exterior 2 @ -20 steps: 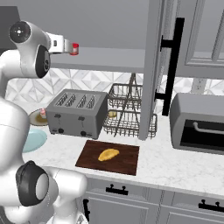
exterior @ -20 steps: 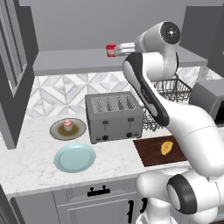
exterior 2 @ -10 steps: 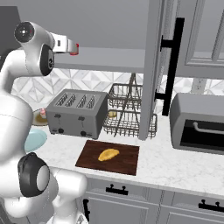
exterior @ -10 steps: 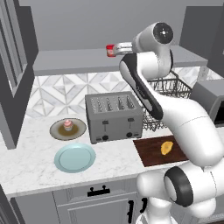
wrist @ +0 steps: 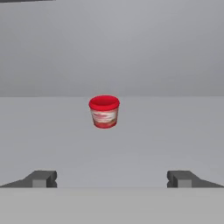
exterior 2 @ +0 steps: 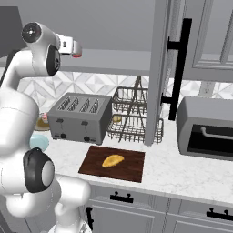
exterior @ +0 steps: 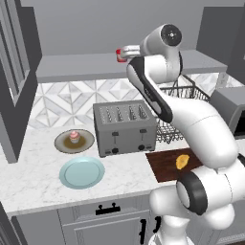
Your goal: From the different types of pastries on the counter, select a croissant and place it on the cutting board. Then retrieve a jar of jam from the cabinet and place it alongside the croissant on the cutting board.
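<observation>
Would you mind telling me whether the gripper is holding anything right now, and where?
Nothing is held: the gripper is open, with the jam jar ahead of it.

The jar of jam (wrist: 104, 112) is showing a bright red lid and red base with a paler pinkish band between, sitting against the flat matte grey of the cabinet shelf (wrist: 52, 131). The croissant (exterior 2: 112, 160) is glowing golden-orange on the dark reddish-brown cutting board (exterior 2: 93, 161). Left of the silver-grey toaster (exterior: 125, 128), a pink-frosted cupcake (exterior: 74, 137) is resting on a brown plate (exterior: 62, 142), with a light-blue plate (exterior: 82, 172) nearby on the white, grey-veined tabletop (exterior: 28, 177).
</observation>
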